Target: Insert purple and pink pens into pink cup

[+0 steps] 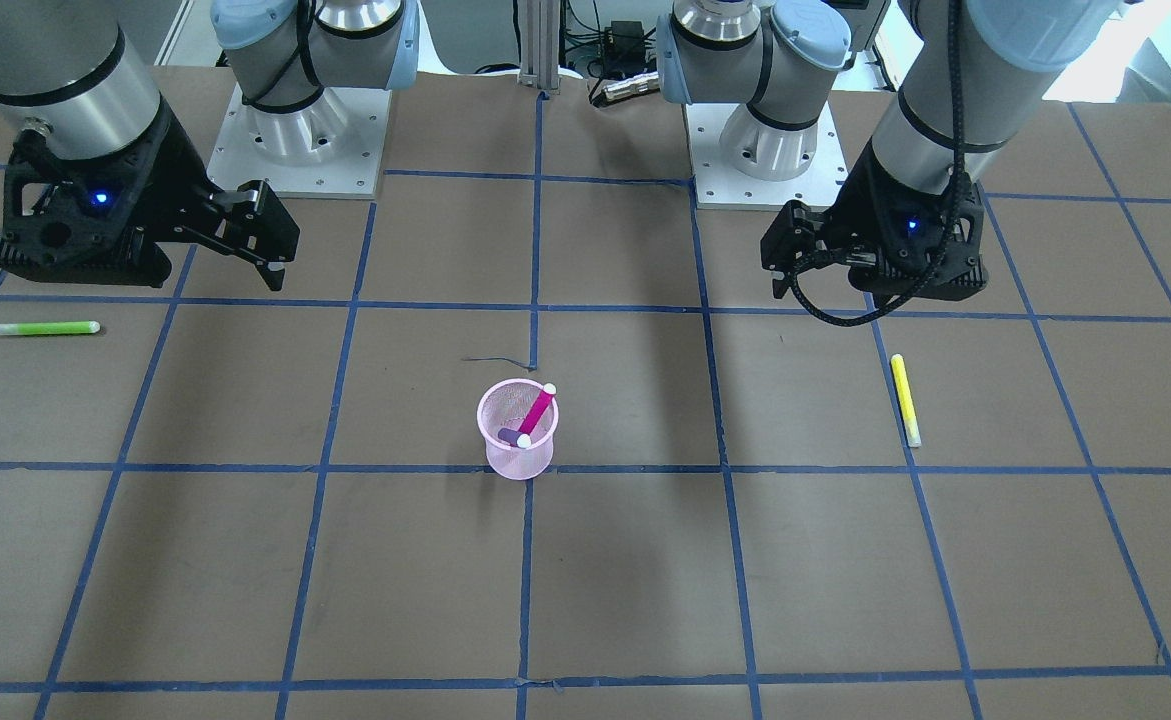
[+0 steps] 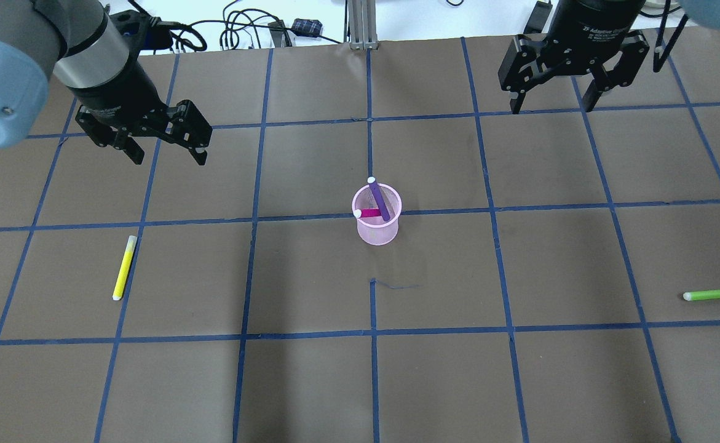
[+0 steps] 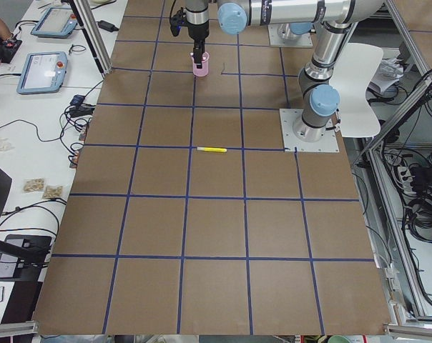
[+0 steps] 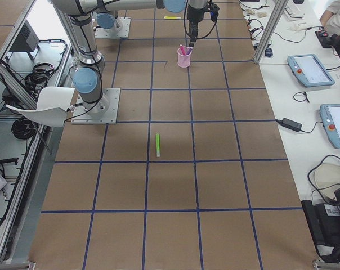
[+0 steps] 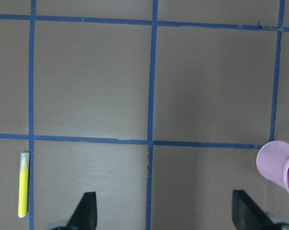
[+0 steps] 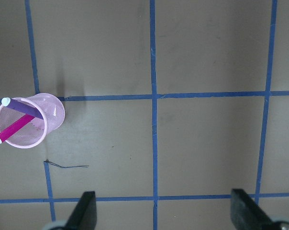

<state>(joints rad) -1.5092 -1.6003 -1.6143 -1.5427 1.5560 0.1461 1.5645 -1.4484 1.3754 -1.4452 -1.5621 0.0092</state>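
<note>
The pink mesh cup (image 2: 378,231) stands upright at the middle of the table. The purple pen (image 2: 379,200) and the pink pen (image 2: 370,213) both lean inside it, white caps up at the rim. The cup also shows in the front view (image 1: 520,458) and in the right wrist view (image 6: 49,120). My left gripper (image 2: 168,157) is open and empty, raised well to the cup's left. My right gripper (image 2: 550,106) is open and empty, raised far back to the cup's right. In the left wrist view the cup (image 5: 274,160) sits at the right edge.
A yellow pen (image 2: 123,267) lies on the brown table below my left gripper. A green pen (image 2: 716,294) lies near the table's right edge. Blue tape lines grid the table. Cables and a post stand along the far edge.
</note>
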